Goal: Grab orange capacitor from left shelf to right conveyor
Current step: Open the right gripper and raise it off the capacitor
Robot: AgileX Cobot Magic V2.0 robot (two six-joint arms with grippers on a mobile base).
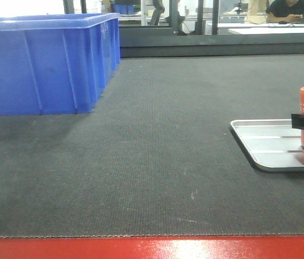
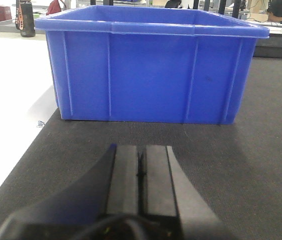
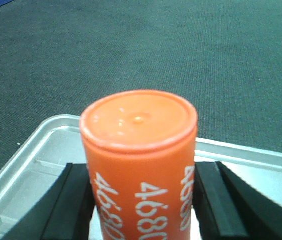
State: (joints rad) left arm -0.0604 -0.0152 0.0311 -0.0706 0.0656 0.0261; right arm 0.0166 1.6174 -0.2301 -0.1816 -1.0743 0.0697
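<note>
Right gripper [image 3: 140, 200] has its 2 black pads on either side of the small orange cylindrical capacitor marked "4680" [image 3: 140, 165], apparently pinching it upright; contact looks tight but can't be fully confirmed. Capacitor sits over the shallow silver metal tray [image 1: 268, 141] lying on the wide dark grey textured conveyor belt with red front edge [image 1: 157, 162], not over bare belt. Risk: releasing here puts it in the tray instead of on the belt; a tall narrow cylinder may tip on release or catch the tray rim. Left gripper [image 2: 140, 172] is pressed together, empty, facing the large blue plastic bin [image 2: 151, 75].
</note>
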